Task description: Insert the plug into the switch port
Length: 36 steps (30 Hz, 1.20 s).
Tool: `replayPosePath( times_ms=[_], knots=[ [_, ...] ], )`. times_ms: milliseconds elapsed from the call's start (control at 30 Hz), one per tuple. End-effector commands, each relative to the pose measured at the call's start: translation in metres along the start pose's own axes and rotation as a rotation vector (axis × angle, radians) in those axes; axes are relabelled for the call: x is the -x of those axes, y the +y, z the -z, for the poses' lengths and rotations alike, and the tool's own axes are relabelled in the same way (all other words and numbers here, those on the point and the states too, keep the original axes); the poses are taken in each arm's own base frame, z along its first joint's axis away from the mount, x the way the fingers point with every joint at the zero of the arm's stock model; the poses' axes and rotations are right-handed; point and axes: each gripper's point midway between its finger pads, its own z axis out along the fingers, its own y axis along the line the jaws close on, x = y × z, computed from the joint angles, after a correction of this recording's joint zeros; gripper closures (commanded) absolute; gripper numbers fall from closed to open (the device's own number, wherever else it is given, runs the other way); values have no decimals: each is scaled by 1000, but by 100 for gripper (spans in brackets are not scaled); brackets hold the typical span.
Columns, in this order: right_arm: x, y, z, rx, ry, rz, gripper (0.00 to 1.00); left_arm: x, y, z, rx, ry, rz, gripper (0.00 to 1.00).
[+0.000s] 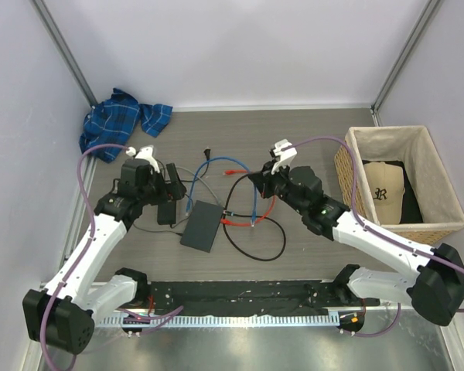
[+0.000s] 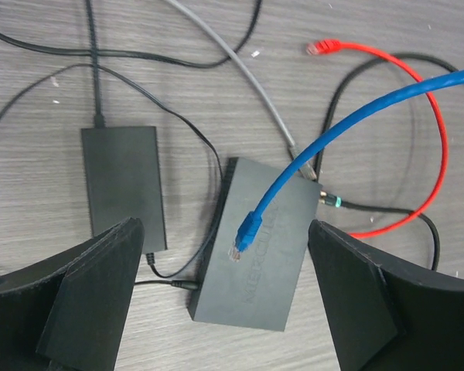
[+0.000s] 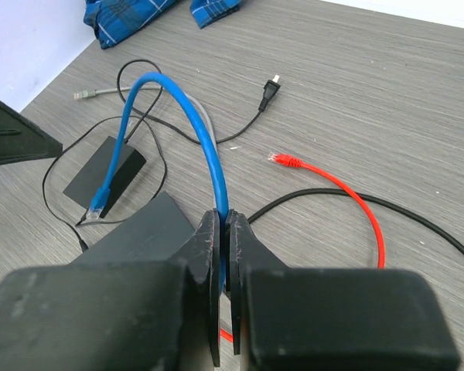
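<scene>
While the right gripper (image 3: 224, 232) clenches the blue cable (image 3: 209, 147), its plug (image 2: 246, 236) dangles between the released jaws of the left gripper (image 2: 224, 228). It may swing past the hard-to-see switch port (image 2: 313, 179).

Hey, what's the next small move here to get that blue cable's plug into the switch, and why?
Probably close the left fingers on the clear-tipped plug of the blue network cable. The right fingers pinch that cable far back, so the plug dangles loose between the open left fingers, above the flat dark grey switch box.
</scene>
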Motion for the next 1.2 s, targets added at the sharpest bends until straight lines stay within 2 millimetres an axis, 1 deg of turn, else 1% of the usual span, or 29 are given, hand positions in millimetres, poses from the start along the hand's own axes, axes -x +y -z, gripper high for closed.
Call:
replayPosePath(
  times_ms=[0,133,233,300,367,400,567,600,733,800,833,867,1000,1033,1067,1167],
  knots=[
    [27,-4,11,-19,-100,-1,99,-6,-22,3,-85,43,-37,8],
    [29,-7,15,-28,-109,-1,99,-22,-24,-3,-82,77,-28,9],
    [31,-7,17,-25,-114,-3,99,-25,-25,-7,-74,75,-30,11],
    [32,-8,19,-25,-119,-4,99,-27,-25,-10,-61,85,-36,14],
    [33,-8,20,-26,-122,-5,99,-29,-25,-13,-56,97,-37,16],
    [33,-9,20,-29,-125,-7,99,-30,-27,-13,-57,101,-37,19],
    [36,-11,25,-33,-140,-13,99,-41,-30,-19,-53,132,-52,22],
    [36,-11,25,-30,-144,-14,99,-44,-31,-21,-52,137,-51,26],
    [36,-11,26,-26,-146,-19,99,-47,-33,-27,-54,142,-42,29],
    [36,-11,28,-22,-150,-22,99,-49,-35,-29,-54,147,-32,34],
    [36,-11,28,-24,-151,-25,99,-50,-36,-30,-56,150,-30,34],
    [35,-11,28,-23,-152,-27,99,-51,-37,-30,-57,153,-26,38],
    [35,-14,29,-32,-156,-31,99,-58,-39,-30,-63,169,-24,40],
    [35,-16,29,-35,-156,-33,99,-58,-40,-29,-68,167,-21,41],
    [35,-16,29,-36,-157,-36,99,-59,-40,-28,-70,167,-23,45],
    [36,-16,30,-31,-165,-43,99,-65,-41,-27,-77,179,-20,47]
  ],
)
